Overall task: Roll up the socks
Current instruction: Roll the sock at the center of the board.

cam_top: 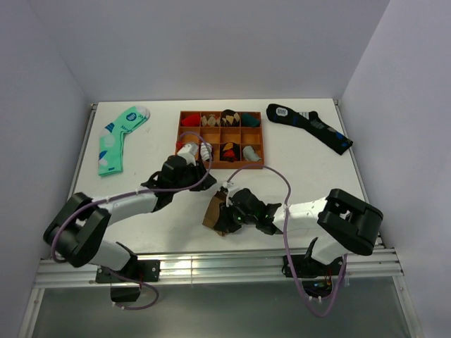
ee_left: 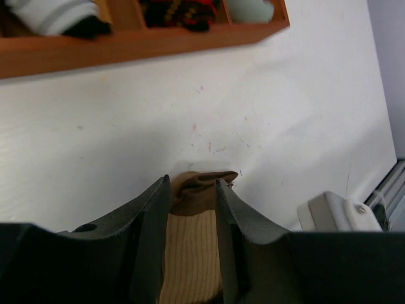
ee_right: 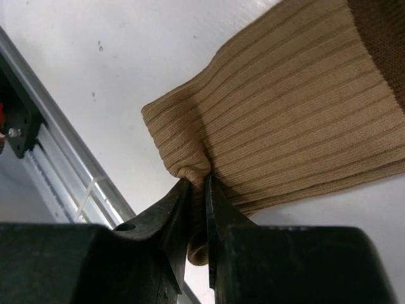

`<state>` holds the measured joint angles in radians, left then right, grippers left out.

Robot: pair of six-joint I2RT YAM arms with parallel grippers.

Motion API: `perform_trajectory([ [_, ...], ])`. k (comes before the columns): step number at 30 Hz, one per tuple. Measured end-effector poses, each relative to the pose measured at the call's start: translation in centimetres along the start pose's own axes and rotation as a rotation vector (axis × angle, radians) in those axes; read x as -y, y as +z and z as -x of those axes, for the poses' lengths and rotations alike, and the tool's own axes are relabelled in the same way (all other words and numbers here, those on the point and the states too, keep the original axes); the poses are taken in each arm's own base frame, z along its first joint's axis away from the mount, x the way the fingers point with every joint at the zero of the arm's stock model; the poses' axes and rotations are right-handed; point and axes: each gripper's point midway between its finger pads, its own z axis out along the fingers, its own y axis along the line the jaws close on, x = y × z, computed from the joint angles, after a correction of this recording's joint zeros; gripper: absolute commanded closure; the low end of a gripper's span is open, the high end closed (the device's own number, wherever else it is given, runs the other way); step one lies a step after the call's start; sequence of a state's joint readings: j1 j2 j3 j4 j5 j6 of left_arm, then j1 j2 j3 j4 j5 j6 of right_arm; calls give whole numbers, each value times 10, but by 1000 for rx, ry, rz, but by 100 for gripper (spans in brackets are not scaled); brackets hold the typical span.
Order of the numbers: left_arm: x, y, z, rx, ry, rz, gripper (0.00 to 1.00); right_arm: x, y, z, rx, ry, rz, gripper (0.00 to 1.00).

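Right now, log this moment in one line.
step: one-claw grasp | left claw: part open, empty | right claw: shut on tan sock fold

Robot lab test cell, not a home: left arm and right arm sit on an aluminium rail at the near edge of a white table. Purple cables loop loose off the wrists, and plain grey-white panels box the table in on three sides. What's on it looks like staged props: a wooden tray with compartments of rolled socks, tan socks in front of it, and a mint-green sock and a dark navy sock laid flat toward the far corners
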<state>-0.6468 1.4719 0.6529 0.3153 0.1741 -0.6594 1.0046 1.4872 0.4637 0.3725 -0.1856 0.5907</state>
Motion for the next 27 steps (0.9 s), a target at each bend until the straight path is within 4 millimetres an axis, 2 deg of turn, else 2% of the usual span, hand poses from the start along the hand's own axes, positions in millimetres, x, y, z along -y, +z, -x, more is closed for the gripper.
perform_trajectory([
  [4, -5, -25, 23, 128, -17, 31, 57, 4, -4, -1, -62, 55, 31, 82],
  [8, -4, -48, 23, 208, -43, 4, 53, 9, -6, 2, -119, 137, 64, 83],
  [16, -22, -74, -16, 226, -118, -18, 48, 16, -9, 6, -223, 323, 147, 83],
  [18, -21, -79, -25, 229, -130, -35, 40, 16, -8, 8, -248, 364, 168, 83],
  [22, -9, -82, -39, 225, -158, -79, 41, 20, -11, 14, -276, 455, 188, 87],
  [27, -5, -77, -63, 201, -250, -57, 42, 19, -15, 23, -277, 555, 201, 87],
])
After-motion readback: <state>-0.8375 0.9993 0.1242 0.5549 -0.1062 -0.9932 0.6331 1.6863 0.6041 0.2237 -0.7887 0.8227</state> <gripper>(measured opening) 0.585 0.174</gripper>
